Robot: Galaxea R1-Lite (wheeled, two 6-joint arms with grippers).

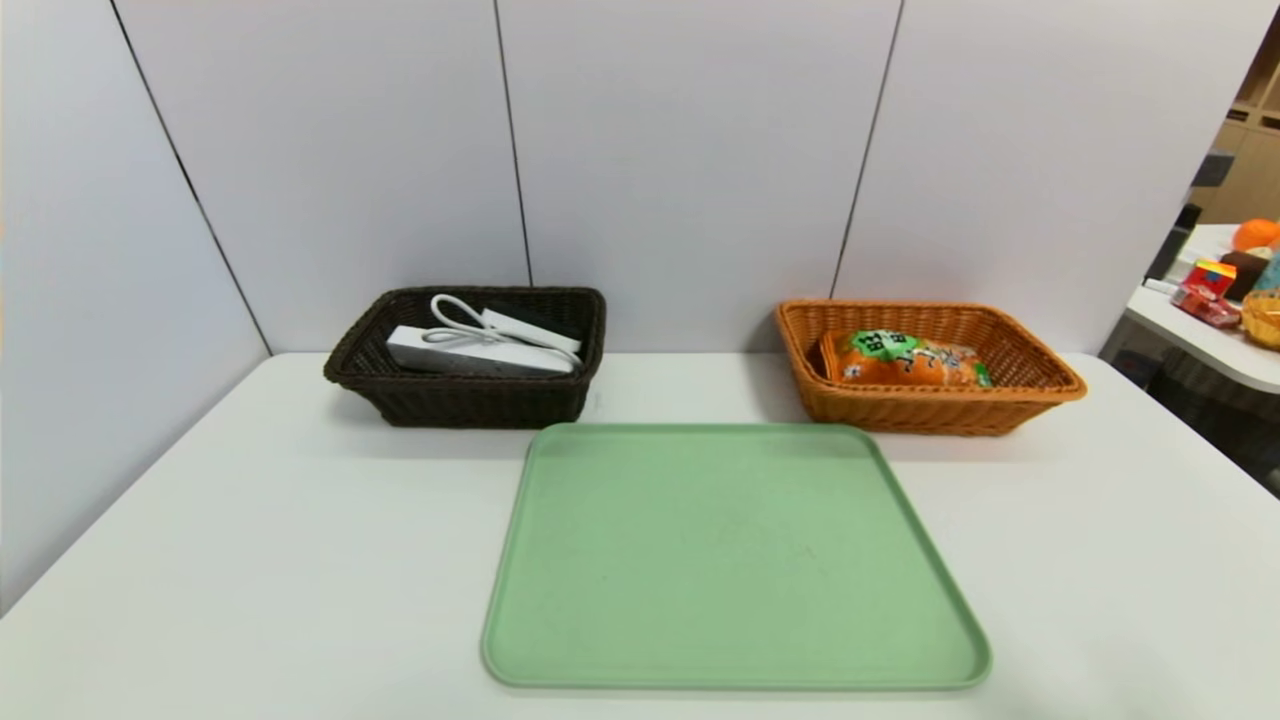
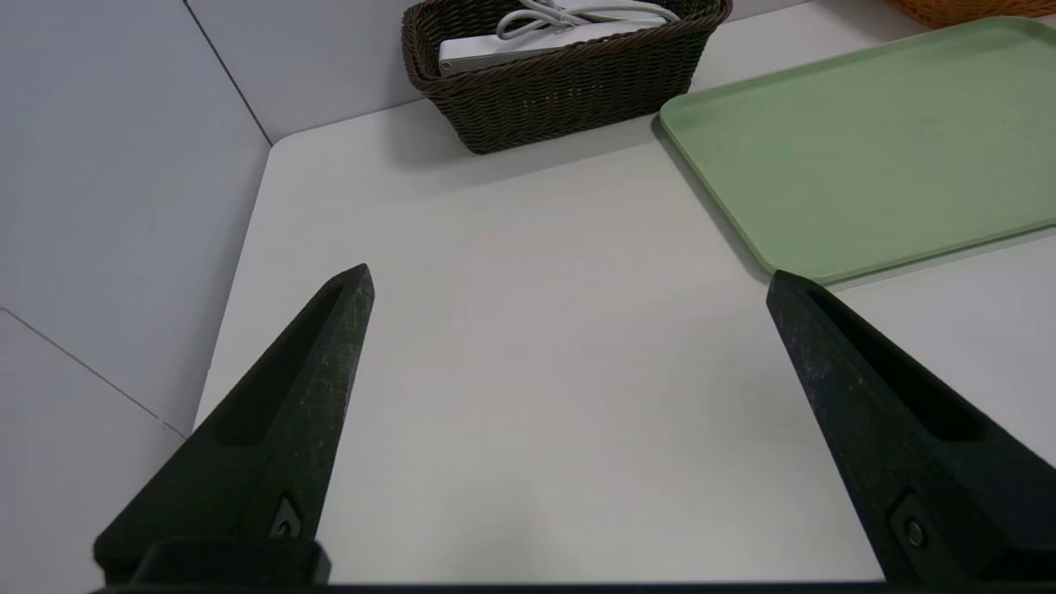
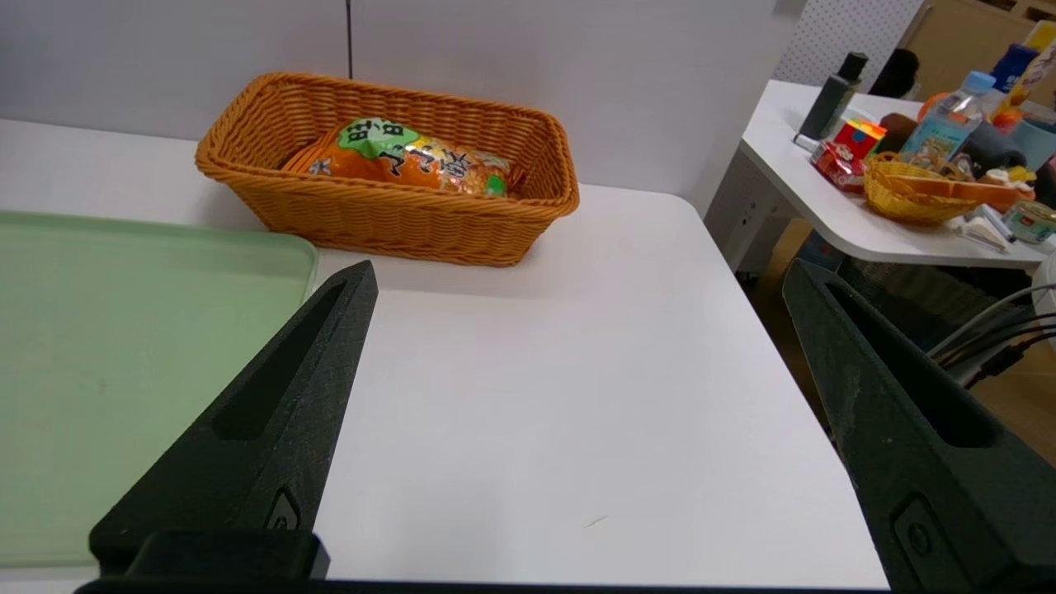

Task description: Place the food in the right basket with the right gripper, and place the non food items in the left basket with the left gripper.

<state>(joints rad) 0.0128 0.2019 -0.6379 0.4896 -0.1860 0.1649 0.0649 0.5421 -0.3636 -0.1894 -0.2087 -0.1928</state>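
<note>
Both claws, the left claw point(image 2: 569, 280) and the right claw point(image 3: 577, 276), hung wide open and empty over the table point(image 1: 200, 560). The food point(image 1: 905, 360) lay in the right basket point(image 1: 1040, 385), the power strip point(image 1: 480, 350) in the left basket point(image 1: 460, 400); smaller items were probably hidden there. The tray point(image 1: 730, 560) was bare, and both claws were already well clear of the wicker.

Orange snack bag point(image 1: 905, 360), dark brown basket point(image 1: 470, 400), green tray point(image 1: 735, 560).

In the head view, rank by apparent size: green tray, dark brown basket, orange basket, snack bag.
1. Green tray, clearly largest, though nearest the camera.
2-3. Orange basket and dark brown basket: too alike to rank.
4. Snack bag, smallest.
</note>
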